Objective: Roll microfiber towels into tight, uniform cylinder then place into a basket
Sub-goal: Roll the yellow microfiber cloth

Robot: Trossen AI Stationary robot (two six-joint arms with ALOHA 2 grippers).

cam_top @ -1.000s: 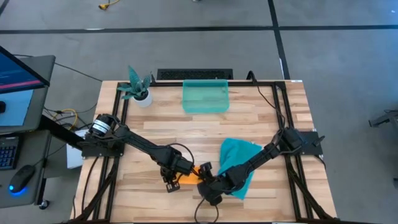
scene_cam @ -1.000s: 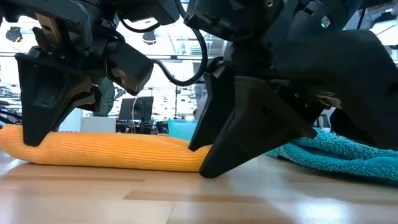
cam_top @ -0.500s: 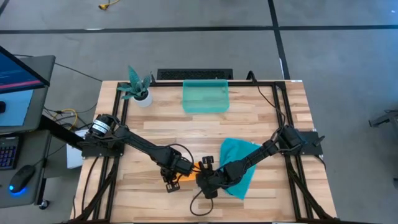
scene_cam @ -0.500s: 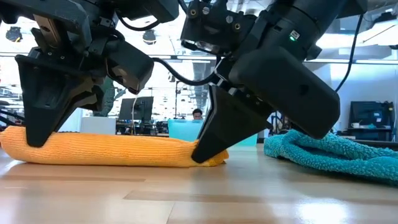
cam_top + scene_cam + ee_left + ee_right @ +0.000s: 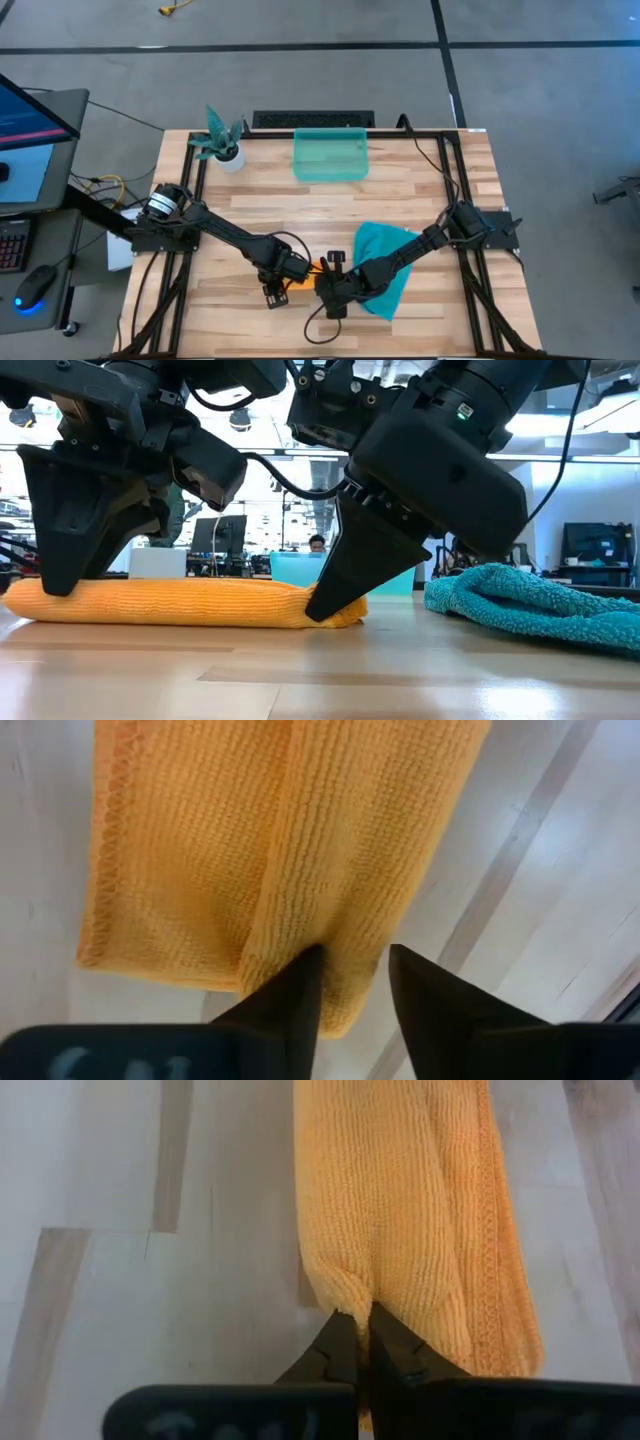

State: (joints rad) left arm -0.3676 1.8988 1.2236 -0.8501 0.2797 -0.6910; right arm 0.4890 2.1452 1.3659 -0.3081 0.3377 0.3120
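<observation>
orange towel (image 5: 180, 603): lying rolled on the table's near edge, between both arms.
right gripper (image 5: 357, 1342): now pinching the roll's end, having just closed.
left gripper (image 5: 352, 982): fingers just parted, loosening on the other end.
basket (image 5: 330, 155): waiting at the far edge.
meaning: roll is changing hands.

The orange towel (image 5: 280, 850) is a ribbed, matt knitted cloth with a stitched hem; the teal towel (image 5: 540, 605) looks fluffier. The table (image 5: 420, 200) is pale, slightly glossy wood planks. The basket (image 5: 330, 157) is translucent smooth plastic
</observation>
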